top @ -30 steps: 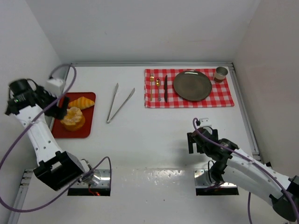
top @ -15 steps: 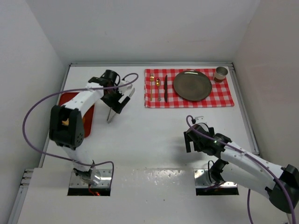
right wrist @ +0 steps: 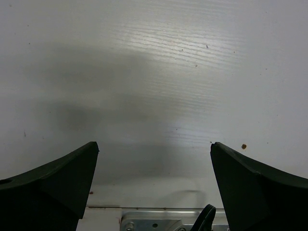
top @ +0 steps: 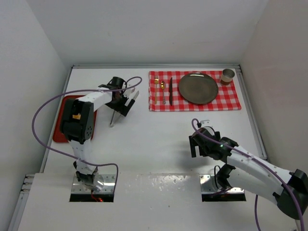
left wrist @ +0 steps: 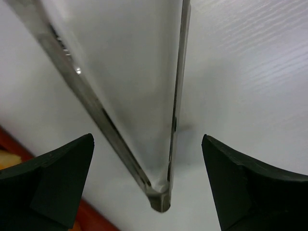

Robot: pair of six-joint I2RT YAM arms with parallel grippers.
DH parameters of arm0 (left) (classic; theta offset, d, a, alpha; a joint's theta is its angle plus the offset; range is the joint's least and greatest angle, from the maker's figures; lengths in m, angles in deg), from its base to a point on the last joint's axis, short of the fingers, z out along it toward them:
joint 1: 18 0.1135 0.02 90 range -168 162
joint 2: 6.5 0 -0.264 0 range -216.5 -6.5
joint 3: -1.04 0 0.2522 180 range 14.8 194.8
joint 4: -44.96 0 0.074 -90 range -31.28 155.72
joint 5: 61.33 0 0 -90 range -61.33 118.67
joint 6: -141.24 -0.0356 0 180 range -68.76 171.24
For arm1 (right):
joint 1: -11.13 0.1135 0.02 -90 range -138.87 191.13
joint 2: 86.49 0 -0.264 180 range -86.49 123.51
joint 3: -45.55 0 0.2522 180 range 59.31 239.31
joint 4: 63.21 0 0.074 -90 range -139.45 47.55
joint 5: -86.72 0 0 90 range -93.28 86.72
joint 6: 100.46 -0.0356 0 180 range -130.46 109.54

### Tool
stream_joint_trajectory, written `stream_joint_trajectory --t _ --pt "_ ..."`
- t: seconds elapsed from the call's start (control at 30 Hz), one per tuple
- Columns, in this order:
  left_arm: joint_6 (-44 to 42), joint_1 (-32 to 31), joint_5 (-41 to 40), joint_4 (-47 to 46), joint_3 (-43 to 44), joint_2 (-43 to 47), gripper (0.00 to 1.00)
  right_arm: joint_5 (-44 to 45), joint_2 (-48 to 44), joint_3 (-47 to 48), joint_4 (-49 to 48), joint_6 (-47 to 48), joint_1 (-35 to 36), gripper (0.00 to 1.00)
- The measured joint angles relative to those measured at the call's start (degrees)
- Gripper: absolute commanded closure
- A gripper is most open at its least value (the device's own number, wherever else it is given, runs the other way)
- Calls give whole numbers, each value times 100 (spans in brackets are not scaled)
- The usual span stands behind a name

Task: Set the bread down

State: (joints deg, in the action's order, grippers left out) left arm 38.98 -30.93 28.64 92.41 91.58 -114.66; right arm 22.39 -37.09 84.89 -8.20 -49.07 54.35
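The bread is mostly hidden in the top view, where my left arm covers most of the red tray [top: 57, 131]. In the left wrist view only the tray's red edge [left wrist: 98, 217] and an orange sliver at the left border show. The metal tongs [top: 112, 119] lie on the white table to the right of the tray. My left gripper [top: 121, 102] is open and low over them. Its fingers straddle the tongs' joined end [left wrist: 161, 199] without touching it. My right gripper [top: 194, 145] is open and empty over bare table [right wrist: 154, 86].
A red checkered cloth [top: 232, 101] at the back right bears a dark plate [top: 198, 87], a knife [top: 170, 90], a fork [top: 163, 92] and a small cup [top: 227, 75]. Walls close the table's left, back and right sides.
My left arm has swung from over the red tray to the tongs and now hovers over them, open. The right arm shifted slightly and stays open.
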Motion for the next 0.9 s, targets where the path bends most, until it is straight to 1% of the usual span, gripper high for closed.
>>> stream_joint_trajectory --t 0.1,0.2,0.23,0.27,0.3,0.37,0.4,0.47,0.57,0.67,0.73,0.77,0.9 --pt "55 22 -22 -155 -79 -372 4 0 46 2 4 0 -2 1" --pt "111 33 -31 -319 -66 -413 17 2 76 7 44 0 -9 1" --pt "125 33 -50 -382 -66 -422 23 0 79 7 61 0 -9 1" --pt "144 33 -59 -431 -63 -428 34 2 76 7 85 0 -9 1" --pt "177 33 -57 -479 -63 -437 39 4 76 7 101 0 -9 1" --pt "186 33 -44 -507 -52 -455 49 7 66 7 131 0 -9 1" --pt "199 35 -35 -503 -42 -457 51 9 50 7 146 0 -9 1" --pt "212 50 2 -428 26 -459 52 39 -17 7 175 0 -9 1" --pt "249 138 155 -15 374 -459 52 114 -155 7 243 -2 -9 1" --pt "289 339 442 682 1178 -452 52 164 -269 7 299 -2 -11 1" --pt "286 468 566 970 1679 -382 52 203 -319 7 317 -2 -11 1" --pt "282 527 634 1187 2002 -293 52 232 -348 7 332 -2 -13 1" --pt "212 669 719 1738 2769 186 52 286 -431 7 372 0 -13 1"
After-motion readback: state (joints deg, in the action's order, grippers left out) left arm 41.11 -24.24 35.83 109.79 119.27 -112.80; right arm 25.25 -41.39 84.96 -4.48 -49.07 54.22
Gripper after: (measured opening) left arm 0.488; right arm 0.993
